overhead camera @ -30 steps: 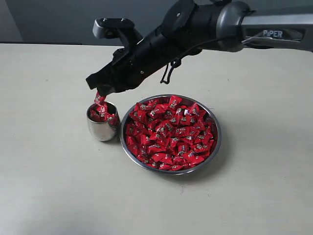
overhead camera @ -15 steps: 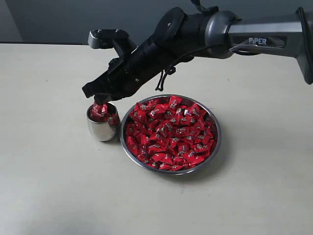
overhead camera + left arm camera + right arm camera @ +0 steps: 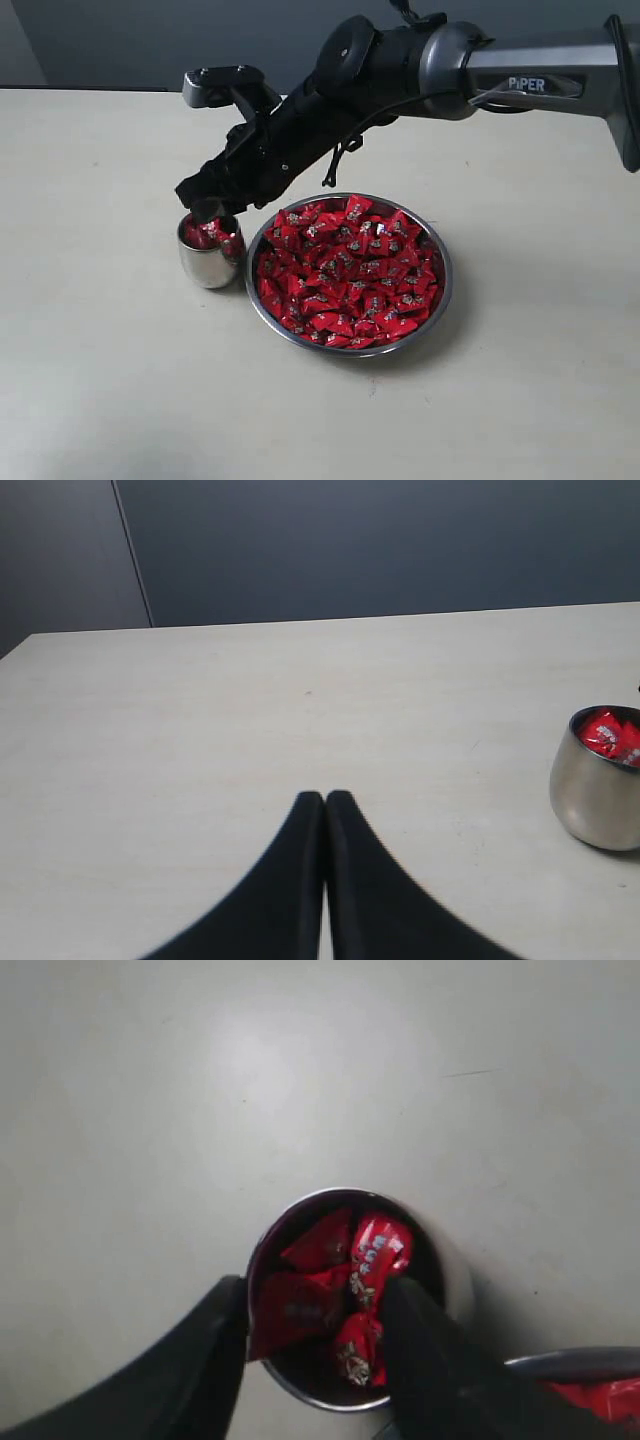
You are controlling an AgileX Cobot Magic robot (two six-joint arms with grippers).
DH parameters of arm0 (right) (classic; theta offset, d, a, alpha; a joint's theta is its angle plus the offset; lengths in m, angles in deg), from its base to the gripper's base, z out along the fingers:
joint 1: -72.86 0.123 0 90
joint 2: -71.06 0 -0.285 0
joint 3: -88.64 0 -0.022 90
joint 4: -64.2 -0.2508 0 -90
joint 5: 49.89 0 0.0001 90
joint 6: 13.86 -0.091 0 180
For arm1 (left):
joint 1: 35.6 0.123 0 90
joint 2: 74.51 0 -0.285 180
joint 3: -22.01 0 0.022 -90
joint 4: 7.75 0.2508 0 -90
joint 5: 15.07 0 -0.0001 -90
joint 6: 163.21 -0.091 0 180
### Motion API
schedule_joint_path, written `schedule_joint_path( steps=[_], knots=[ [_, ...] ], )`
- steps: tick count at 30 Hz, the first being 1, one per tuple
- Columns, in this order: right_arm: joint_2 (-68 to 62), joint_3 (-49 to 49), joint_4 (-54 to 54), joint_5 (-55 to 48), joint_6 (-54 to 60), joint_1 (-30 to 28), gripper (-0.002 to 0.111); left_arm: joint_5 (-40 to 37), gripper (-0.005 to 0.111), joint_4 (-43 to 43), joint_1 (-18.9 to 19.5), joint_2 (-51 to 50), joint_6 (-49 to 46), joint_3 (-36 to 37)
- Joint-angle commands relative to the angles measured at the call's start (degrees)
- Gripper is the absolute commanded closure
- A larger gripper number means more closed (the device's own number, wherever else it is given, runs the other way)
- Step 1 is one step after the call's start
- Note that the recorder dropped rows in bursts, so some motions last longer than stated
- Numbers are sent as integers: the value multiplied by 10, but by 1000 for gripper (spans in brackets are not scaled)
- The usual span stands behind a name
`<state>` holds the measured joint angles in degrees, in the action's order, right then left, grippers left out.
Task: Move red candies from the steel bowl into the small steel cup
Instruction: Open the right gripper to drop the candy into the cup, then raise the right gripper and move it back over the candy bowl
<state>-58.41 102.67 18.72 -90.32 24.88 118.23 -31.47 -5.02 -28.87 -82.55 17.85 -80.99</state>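
Pale, matte surface [image 3: 120, 390] against a dark wall. The steel bowl [image 3: 446, 285] sits near the middle of the exterior view, wide and shallow, heaped to the rim with red candies [image 3: 345, 270] in shiny wrappers with small pale marks. The small steel cup [image 3: 205, 265] stands upright just beside the bowl on its left; whether the two touch cannot be told. The cup holds several red candies, piled up to about its mouth. The right arm, dark with grey casing, reaches in from the right edge and across the bowl's far side, angling down to the cup. The right hand [image 3: 206, 207] is directly over the cup's mouth, tips at or just inside the rim. In the right wrist view its two dark fingers [image 3: 225, 1355] stand well apart, spanning most of the cup's opening, with the candies lying loose in the cup between them; one wrapper sits close against a finger, but nothing is pinched or lifted. A bit of the bowl's rim shows at that view's corner. The left hand [image 3: 325, 798] is off to the side, high over bare surface, its two fingers pressed together tip to tip with nothing between them. The cup appears at the edge of the left wrist view, well apart from that hand.
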Motion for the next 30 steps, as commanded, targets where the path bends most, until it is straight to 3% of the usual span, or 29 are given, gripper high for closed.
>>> schedule_joint_path(
  steps=[1,4,13,18,21,24,30],
  knots=[
    [1,5,-2,8,2,1,61,1,106,-1,0,3,1,2],
    [1,5,0,11,2,1,66,1,106,-1,0,3,1,2],
    [8,5,4,15,1,-1,66,1,106,-1,0,3,1,2],
    [36,5,57,34,-16,-1,67,1,106,-1,0,3,1,2],
    [56,5,114,45,-70,-4,82,1,106,-1,0,3,1,2],
    [72,5,157,41,-89,-13,109,1,106,-1,0,3,1,2],
    [100,2,182,11,-90,-30,108,1,106,-1,0,3,1,2]
  ],
)
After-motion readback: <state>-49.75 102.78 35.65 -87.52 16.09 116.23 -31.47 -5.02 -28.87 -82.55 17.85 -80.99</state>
